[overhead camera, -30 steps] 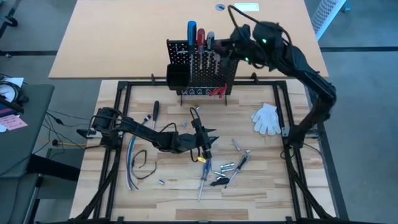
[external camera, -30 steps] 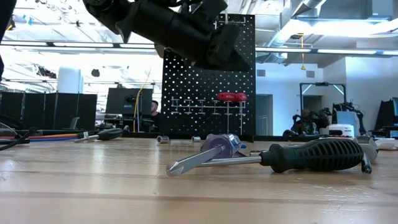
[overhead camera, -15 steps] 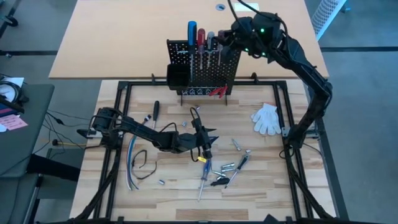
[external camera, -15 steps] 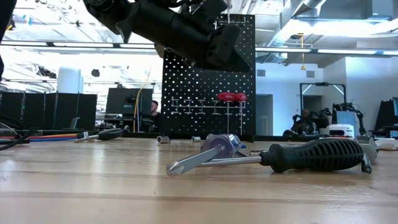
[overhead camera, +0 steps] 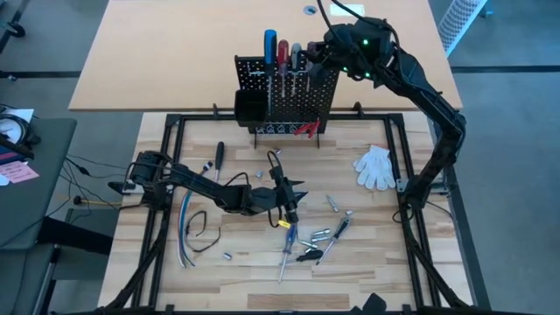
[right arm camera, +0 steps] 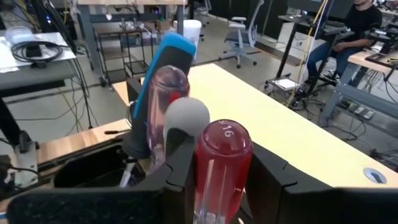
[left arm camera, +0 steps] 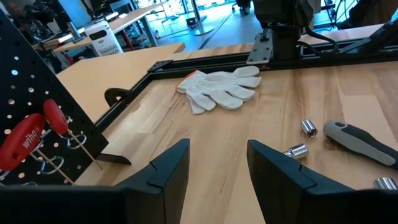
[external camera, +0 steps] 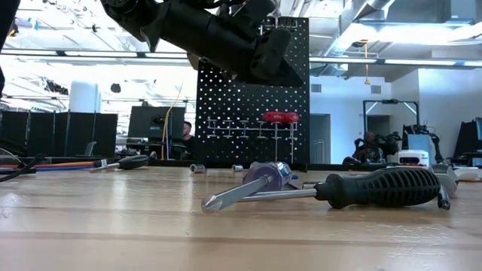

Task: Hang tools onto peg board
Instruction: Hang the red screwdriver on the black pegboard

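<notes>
Fingers point(right arm camera: 180, 163) of the right arm pinch a translucent red screwdriver handle point(right arm camera: 222, 163), upright beside blue and clear handles atop the black peg board point(overhead camera: 289, 92).

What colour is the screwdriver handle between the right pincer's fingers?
Clear red handle, best seen in the right wrist view.

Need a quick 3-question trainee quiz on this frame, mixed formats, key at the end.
1. True or false: the white glove hangs on the peg board.
2. Which gripper is at the top of the peg board? A) left B) right
3. Fill in: the right gripper's fingers flank a screwdriver with a ____ handle.

Key
1. False; it lies on the table.
2. B; the left gripper hangs open above loose tools.
3. Red.
</notes>
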Controlling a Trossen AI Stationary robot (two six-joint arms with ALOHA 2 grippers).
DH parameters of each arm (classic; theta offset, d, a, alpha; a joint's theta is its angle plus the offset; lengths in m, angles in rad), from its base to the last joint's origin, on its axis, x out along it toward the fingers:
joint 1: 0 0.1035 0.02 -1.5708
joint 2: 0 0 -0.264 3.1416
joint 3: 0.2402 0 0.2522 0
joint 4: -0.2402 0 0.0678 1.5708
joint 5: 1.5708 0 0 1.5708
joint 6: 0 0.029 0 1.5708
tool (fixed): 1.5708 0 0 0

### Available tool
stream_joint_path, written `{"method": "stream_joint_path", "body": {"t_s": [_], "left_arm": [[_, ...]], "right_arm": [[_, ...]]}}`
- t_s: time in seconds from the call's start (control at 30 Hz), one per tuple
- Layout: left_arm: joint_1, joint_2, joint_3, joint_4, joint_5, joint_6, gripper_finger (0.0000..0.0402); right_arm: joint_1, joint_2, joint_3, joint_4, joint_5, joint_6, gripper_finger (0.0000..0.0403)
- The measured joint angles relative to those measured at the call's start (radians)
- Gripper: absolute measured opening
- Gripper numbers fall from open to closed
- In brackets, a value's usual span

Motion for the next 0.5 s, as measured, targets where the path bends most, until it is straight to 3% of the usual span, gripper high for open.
{"method": "stream_joint_path", "body": {"t_s": [0.23, 0.5], "left_arm": [[0.000, 0.000, 0.000, 0.000, 0.000, -0.002, 0.0154], [0.000, 0.000, 0.000, 0.000, 0.000, -0.003, 0.0154]], "right_arm": [[-0.002, 0.000, -0.002, -0.001, 0.004, -0.001, 0.0150], [0.002, -0.002, -0.003, 0.000, 0.004, -0.007, 0.0159]]}}
